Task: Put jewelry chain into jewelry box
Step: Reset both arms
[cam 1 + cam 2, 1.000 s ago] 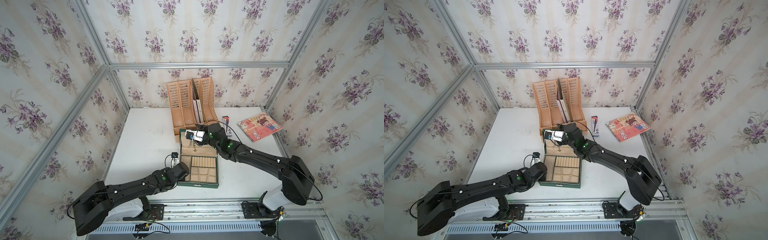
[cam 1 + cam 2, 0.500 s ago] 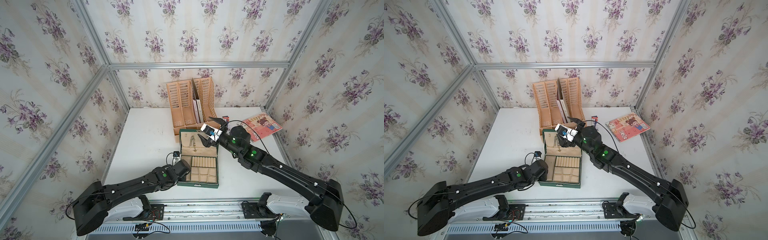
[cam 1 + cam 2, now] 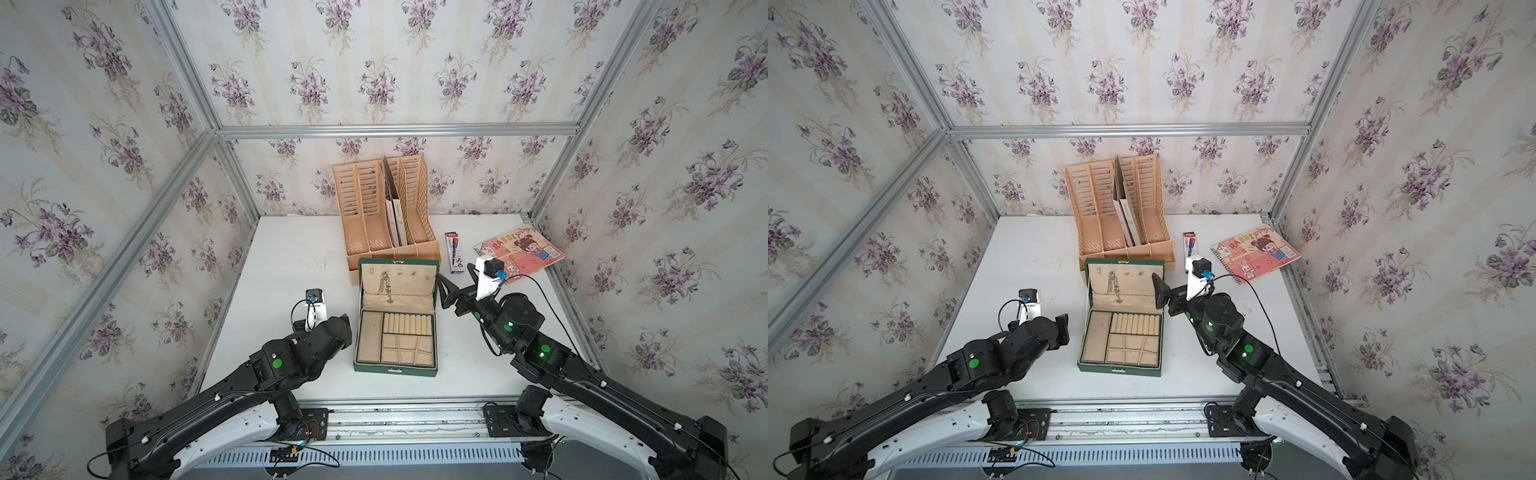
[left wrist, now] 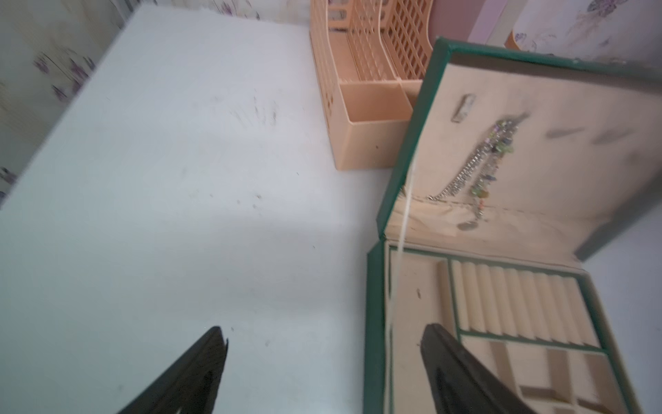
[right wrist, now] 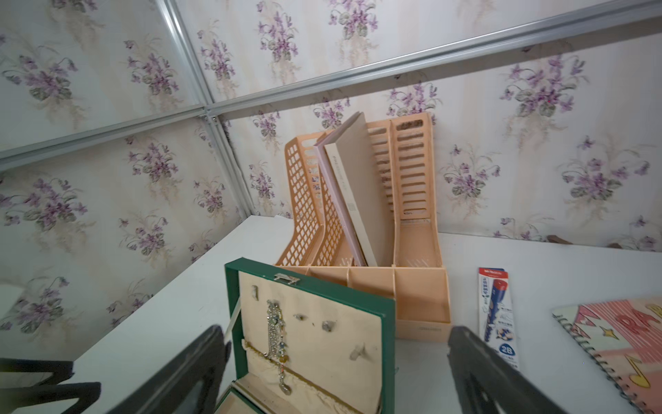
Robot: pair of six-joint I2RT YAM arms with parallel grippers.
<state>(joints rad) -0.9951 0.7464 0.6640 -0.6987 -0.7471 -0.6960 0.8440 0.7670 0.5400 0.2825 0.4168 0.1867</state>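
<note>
The jewelry chain [image 5: 276, 333] hangs down the beige lining of the jewelry box's [image 3: 395, 370] raised lid, with its lower end over the lid's pocket. The left arm's [image 3: 299, 357] jaws gape wide and empty, just left of the box. The right arm's [image 3: 515, 324] jaws stand fully apart, also empty, near the lid's right edge. A knock there could swing the lid and shake the chain loose.
</note>
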